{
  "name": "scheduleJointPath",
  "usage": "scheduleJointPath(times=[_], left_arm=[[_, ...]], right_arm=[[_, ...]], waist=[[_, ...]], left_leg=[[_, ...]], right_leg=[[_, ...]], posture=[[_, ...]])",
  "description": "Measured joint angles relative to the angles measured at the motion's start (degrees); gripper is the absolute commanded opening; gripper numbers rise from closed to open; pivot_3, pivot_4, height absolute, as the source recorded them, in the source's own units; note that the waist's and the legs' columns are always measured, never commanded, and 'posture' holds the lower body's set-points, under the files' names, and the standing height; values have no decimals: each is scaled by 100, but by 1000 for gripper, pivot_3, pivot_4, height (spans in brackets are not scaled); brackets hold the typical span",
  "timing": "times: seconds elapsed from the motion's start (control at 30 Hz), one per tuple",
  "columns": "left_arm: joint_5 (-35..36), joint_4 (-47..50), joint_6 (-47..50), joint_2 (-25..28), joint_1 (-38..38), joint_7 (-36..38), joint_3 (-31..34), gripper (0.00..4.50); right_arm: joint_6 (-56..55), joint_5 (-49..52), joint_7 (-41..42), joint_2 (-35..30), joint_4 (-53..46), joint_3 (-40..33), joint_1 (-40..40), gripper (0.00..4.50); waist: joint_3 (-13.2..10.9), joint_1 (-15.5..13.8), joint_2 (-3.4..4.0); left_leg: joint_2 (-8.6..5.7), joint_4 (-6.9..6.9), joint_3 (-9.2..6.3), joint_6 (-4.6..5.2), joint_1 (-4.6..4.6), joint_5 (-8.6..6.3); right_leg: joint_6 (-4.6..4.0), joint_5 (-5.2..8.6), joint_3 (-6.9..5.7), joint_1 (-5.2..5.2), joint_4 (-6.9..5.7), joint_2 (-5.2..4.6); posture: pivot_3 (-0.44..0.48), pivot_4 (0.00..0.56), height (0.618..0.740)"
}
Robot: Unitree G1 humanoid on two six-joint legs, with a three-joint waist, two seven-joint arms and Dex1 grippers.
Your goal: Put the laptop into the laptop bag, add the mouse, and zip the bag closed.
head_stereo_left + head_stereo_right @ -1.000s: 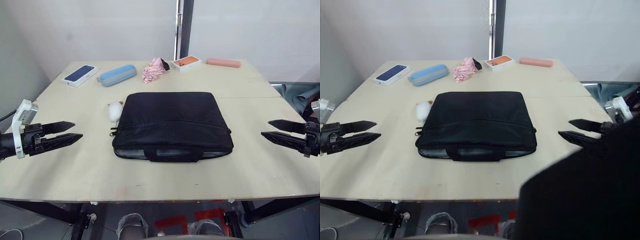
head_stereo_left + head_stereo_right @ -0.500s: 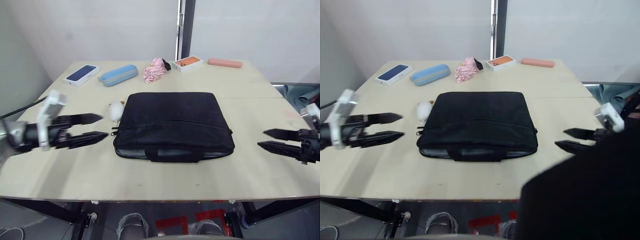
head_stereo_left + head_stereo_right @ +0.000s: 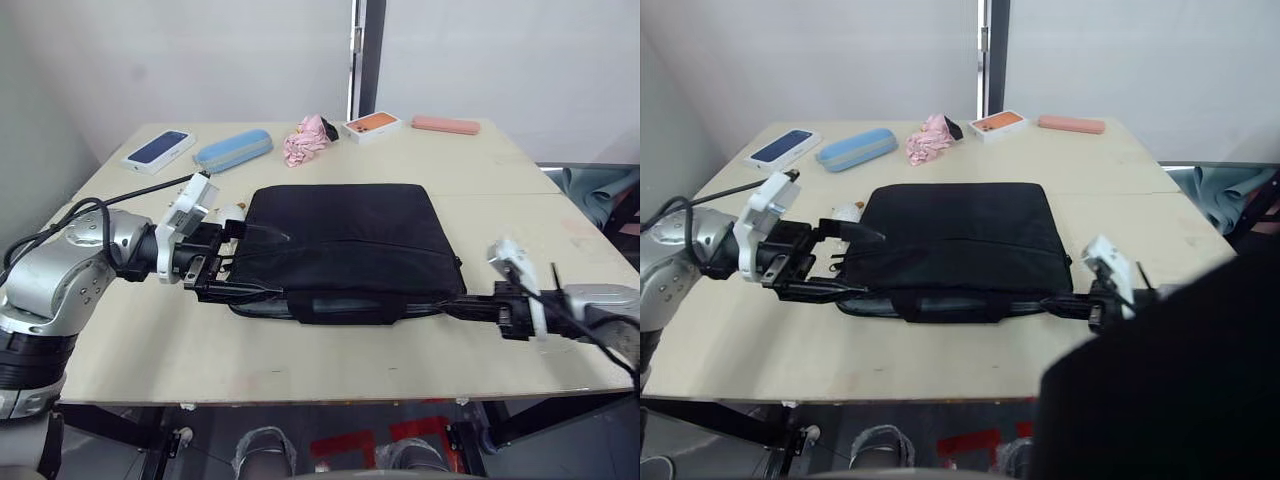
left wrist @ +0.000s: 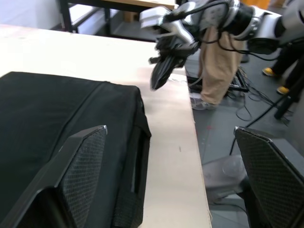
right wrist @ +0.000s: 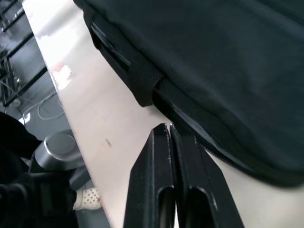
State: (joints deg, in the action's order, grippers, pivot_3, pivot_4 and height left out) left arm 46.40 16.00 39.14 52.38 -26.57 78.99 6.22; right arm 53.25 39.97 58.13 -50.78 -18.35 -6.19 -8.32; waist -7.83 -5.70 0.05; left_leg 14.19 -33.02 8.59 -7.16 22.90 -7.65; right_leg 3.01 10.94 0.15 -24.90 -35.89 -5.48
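Laptop bag (image 3: 345, 250): black fabric briefcase lying flat mid-table (image 3: 330, 370), handles toward the near edge; looks soft and floppy, so I'd hold it by the zipper edge or a handle.
Head views: left gripper (image 3: 250, 262) spread wide at the bag's left end, one finger on top, one along the near edge; right gripper (image 3: 455, 305) at the near right corner.
Left wrist view: fingers (image 4: 78, 161) wide apart over the fabric.
Right wrist view: fingers (image 5: 164, 190) pressed together, empty, beside the handle (image 5: 142, 78).
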Motion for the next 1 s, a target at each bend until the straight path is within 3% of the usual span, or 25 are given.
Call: scheduleJointPath(times=[0.5, 0.77, 1.0], left_arm=[[-363, -323, -377, -200, -159, 302, -413, 4500], [-370, -345, -378, -244, -102, 237, -413, 4500], [-365, -330, -378, -303, -23, 149, -410, 4500]], right_arm=[[-412, -997, -534, 675, 195, 1429, -502, 39], [-374, -1111, -735, 951, 149, 1542, -753, 39], [-334, -1110, -559, 557, -45, 1517, -698, 39]], waist=[[0, 27, 1], [0, 34, 1], [-1, 33, 2]], left_leg=[[1, -10, -2, -2, -4, 0], [1, -16, -3, -3, -4, 0], [1, -16, -4, -3, -6, 0]], right_leg=[[0, 0, 3, 0, -20, 1], [0, -1, 4, 0, -26, 1], [0, -1, 5, 0, -29, 1]], posture=[[0, 150, 740], [0, 150, 740], [0, 150, 740]])
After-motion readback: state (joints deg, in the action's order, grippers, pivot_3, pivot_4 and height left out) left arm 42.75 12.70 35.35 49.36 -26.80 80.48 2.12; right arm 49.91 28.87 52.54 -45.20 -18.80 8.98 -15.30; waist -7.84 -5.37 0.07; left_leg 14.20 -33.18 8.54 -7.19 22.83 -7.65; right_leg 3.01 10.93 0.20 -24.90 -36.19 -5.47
